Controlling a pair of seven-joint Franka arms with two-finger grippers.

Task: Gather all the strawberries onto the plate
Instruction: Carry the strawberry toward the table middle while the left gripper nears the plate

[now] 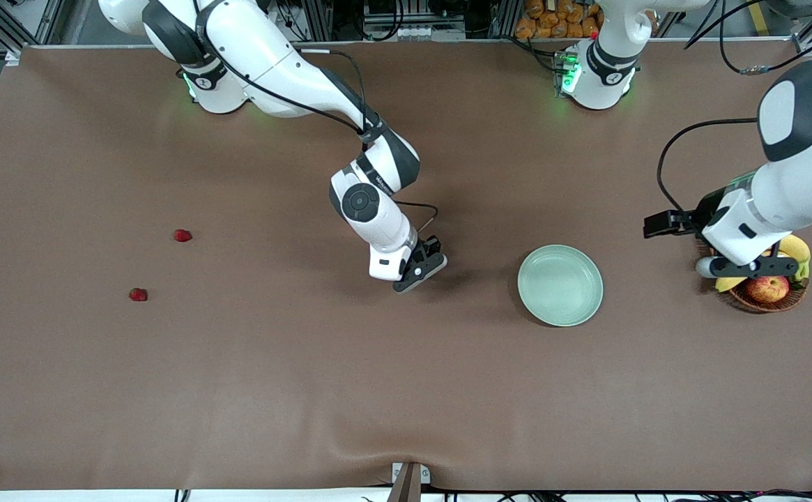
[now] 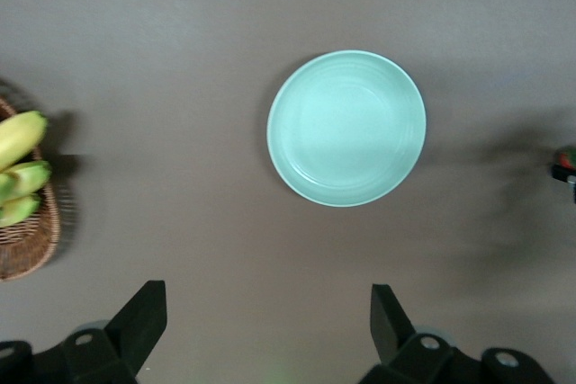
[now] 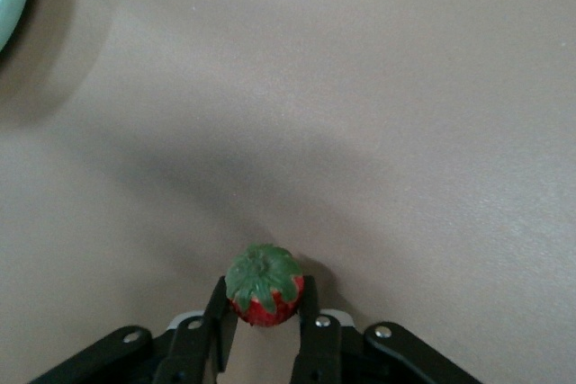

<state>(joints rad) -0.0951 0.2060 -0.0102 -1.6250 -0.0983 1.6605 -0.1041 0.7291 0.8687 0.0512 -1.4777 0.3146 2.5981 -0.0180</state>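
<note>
We see a brown table [image 1: 308, 383] carrying two strawberries [image 1: 182, 236] [image 1: 139, 295] toward nine o'clock, a mint-green plate [image 1: 560, 285] and wicker fruit basket [image 1: 768, 298] toward three o'clock.

white arms [image 1: 378, 216], black joints, black fingers [image 3: 315, 348].

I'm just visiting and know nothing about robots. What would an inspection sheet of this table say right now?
Surface: brown table, with a ripple at the edge nearest the front camera.
Job's things: plate empty; two strawberries on the table toward the right arm's end; a third strawberry in the right gripper.
Clutter: wicker fruit basket at the left arm's end.
Grippers: right gripper shut on a strawberry over bare table beside the plate; left gripper open, moving high above the table between the plate and the basket.
Cables: black cables on both arms.
Surroundings: metal framing.
</note>
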